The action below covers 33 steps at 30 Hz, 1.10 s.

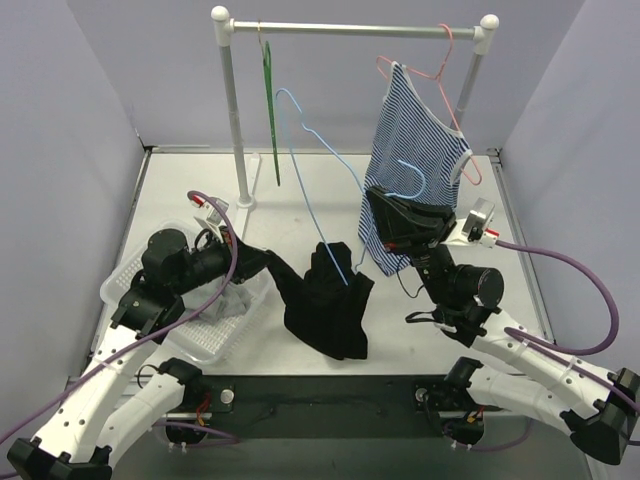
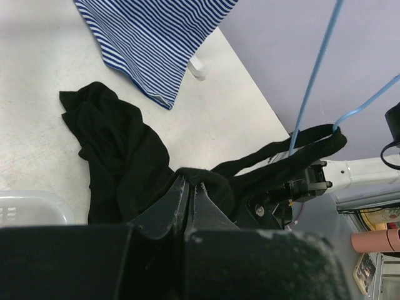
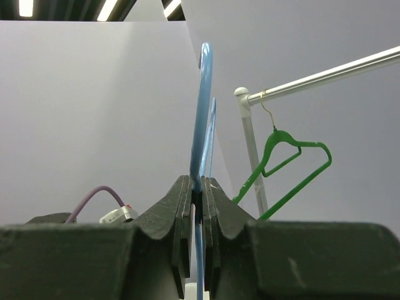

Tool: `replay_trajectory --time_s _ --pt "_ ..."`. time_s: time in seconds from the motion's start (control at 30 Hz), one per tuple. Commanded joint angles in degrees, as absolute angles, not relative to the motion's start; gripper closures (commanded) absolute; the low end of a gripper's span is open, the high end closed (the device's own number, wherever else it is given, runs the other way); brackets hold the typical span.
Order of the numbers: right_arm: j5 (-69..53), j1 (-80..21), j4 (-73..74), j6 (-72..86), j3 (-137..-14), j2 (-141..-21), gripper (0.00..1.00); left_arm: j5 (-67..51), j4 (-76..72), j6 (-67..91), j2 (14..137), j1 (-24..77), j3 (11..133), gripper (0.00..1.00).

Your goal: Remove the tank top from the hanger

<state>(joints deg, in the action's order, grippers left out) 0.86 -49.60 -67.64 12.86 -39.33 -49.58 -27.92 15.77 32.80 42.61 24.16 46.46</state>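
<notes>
A black tank top (image 1: 325,300) lies crumpled on the table, one end lifted. My left gripper (image 1: 268,262) is shut on its edge; the left wrist view shows the fingers (image 2: 190,181) pinching black cloth (image 2: 119,156). A strap (image 2: 294,147) still hangs round the blue hanger (image 2: 312,81). The blue wire hanger (image 1: 320,140) stands tilted above the tank top, off the rail. My right gripper (image 1: 375,195) is shut on it near its hook; the right wrist view shows the wire (image 3: 203,112) clamped between the jaws (image 3: 201,184).
A blue-striped tank top (image 1: 415,150) hangs on a pink hanger (image 1: 445,60) on the rail (image 1: 350,28), right behind my right gripper. A green hanger (image 1: 270,110) hangs at the rail's left. A white basket (image 1: 200,320) sits under my left arm.
</notes>
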Motion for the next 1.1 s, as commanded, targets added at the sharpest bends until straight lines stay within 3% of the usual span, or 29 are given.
replay_trajectory --time_s 0.0,1.07 --pt "3.78 -49.83 -93.84 11.16 -37.45 -51.93 1.00 -30.23 10.99 32.87 42.27 23.82 46.67 1.00" --pt "4.31 -49.83 -89.56 -4.65 -54.67 -58.80 1.00 -33.48 7.39 33.92 40.17 23.73 39.03 1.00"
